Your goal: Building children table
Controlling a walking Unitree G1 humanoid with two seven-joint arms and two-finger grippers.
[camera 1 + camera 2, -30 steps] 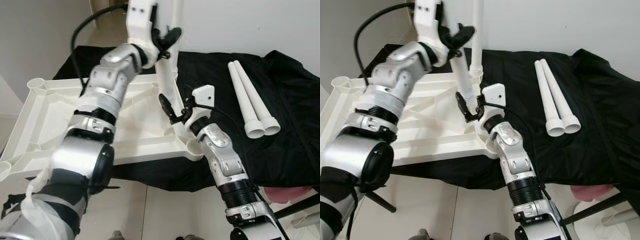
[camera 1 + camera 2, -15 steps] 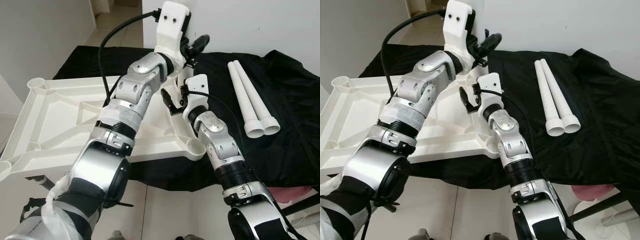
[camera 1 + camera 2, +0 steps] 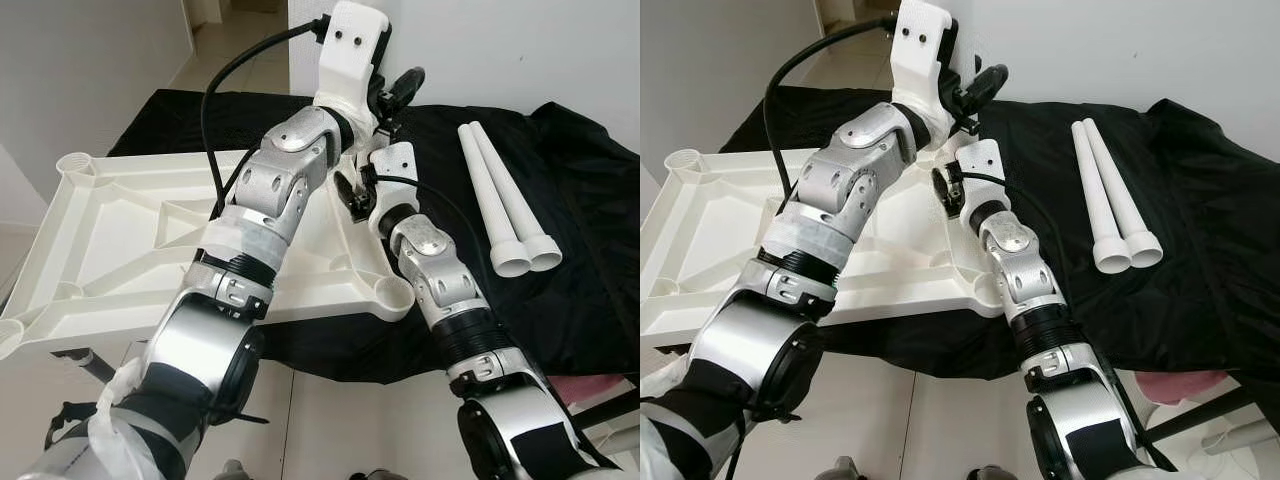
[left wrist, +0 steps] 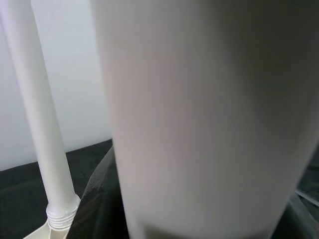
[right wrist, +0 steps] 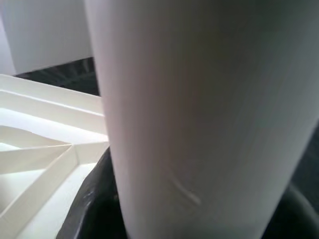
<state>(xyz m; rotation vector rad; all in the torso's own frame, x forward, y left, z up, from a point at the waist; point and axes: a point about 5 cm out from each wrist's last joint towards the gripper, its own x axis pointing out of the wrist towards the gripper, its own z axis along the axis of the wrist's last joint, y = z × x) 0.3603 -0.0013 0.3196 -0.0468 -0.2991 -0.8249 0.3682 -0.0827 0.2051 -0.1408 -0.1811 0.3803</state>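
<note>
Black-draped counter (image 3: 560,300) by a white wall, the upturned white tabletop (image 3: 130,240) at left.

Eye views: two loose legs (image 3: 500,205) lie at right; the left hand (image 3: 392,95) and right hand (image 3: 350,190) meet at upper centre. Wrist views: each hand seems clamped on the white leg (image 4: 199,119), a mounted leg (image 4: 42,134) beside. Light, stiff, slick plastic; grip mid-shaft.

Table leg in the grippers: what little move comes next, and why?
Probably open the left gripper to let go of the table leg while the right gripper keeps hold: left gripper and right gripper both clasp it above the upturned tabletop, where another leg already stands screwed in.
</note>
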